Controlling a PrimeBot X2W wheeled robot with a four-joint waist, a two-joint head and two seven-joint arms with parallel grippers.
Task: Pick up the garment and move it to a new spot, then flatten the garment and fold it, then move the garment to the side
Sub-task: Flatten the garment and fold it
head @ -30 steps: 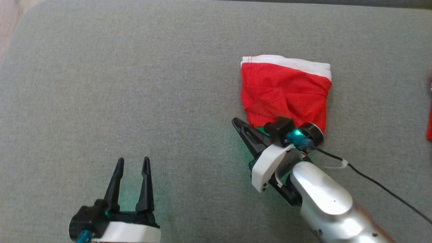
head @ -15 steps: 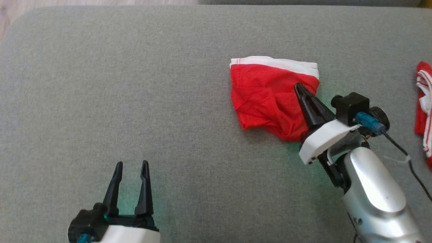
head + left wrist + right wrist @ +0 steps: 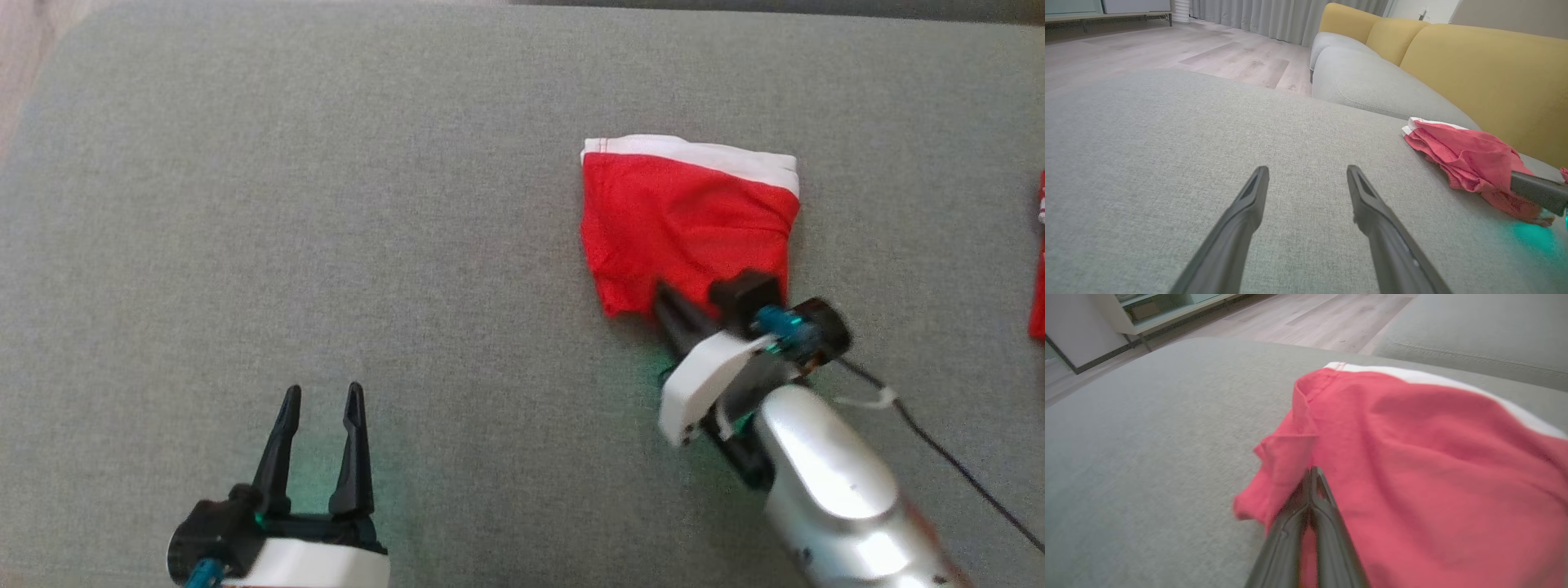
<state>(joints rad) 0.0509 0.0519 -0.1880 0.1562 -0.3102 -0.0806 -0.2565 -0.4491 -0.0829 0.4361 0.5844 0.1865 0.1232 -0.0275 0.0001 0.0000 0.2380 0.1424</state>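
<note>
We see the garment (image 3: 686,216), red with a white band along its far edge, lying crumpled on the right half of the grey cushion (image 3: 326,204). Our right gripper (image 3: 663,292) is clenched, its two fingers (image 3: 1327,522) pressed together. Their tips touch the near left corner of the garment, where the cloth folds up. We cannot tell whether any fabric is pinched between them. Our left gripper (image 3: 321,396) hovers over bare cushion at the near left, well apart from the garment, released with its fingers spread and nothing between them. Another piece of red cloth (image 3: 1038,278) shows at the far right edge.
</note>
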